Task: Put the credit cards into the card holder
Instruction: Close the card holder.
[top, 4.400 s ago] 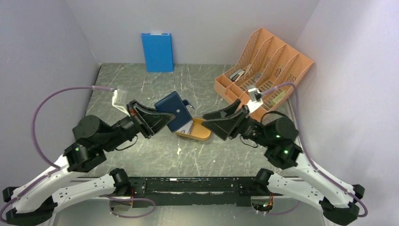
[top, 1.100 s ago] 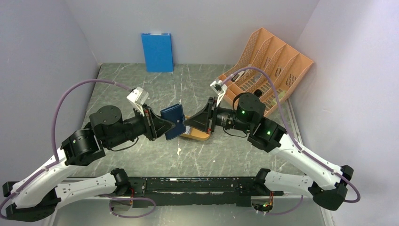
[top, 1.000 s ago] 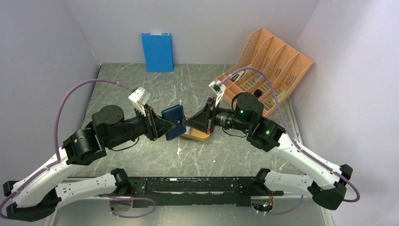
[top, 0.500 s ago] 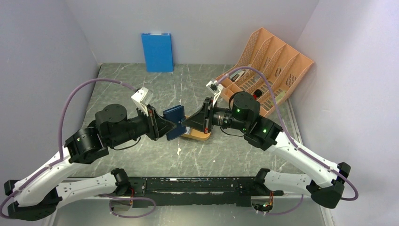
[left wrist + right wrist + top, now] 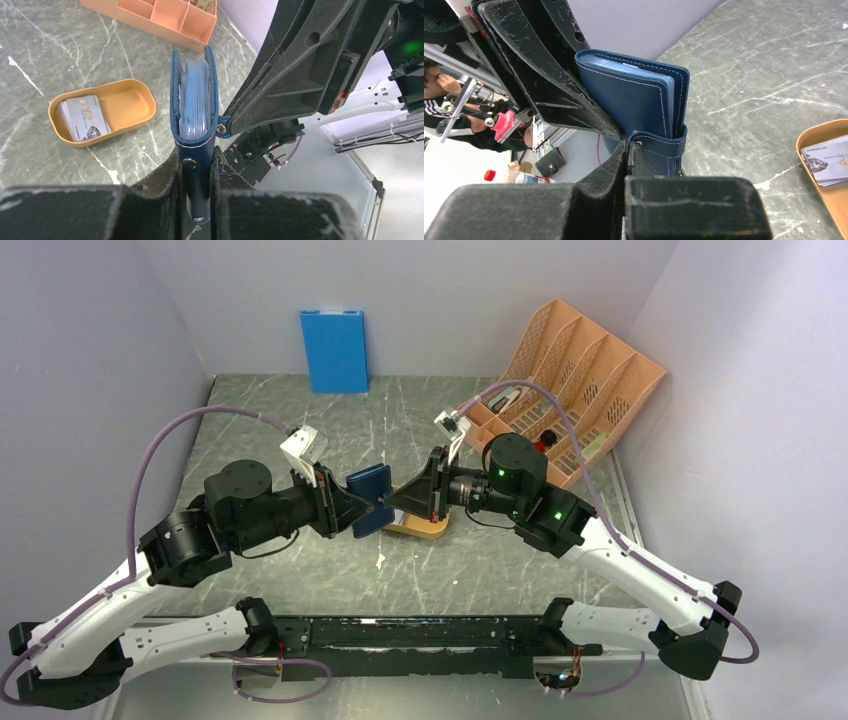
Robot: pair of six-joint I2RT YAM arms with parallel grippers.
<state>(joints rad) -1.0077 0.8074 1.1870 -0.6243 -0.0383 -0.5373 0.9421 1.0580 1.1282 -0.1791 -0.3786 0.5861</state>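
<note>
both arms have closed in since a few seconds back. left pincer [image 5: 197, 167] is nearly closed, clamped on the card holder [image 5: 194, 100], held on edge above the desk [image 5: 300, 430]. right pincer [image 5: 626, 150] is fully closed, tips at the snap tab [image 5: 661, 145]. credit cards [image 5: 82, 117] lie in the orange tray [image 5: 131, 100].

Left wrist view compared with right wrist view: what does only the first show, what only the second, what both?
Only the left wrist view: the whole orange tray, the orange organizer's compartments, and the card holder's pale inner pockets edge-on, with the left gripper clamped on its lower end. Only the right wrist view: the card holder's stitched navy cover. Both: the card holder, its snap tab pinched by the right gripper, credit cards lying in the tray, the marble table.
</note>
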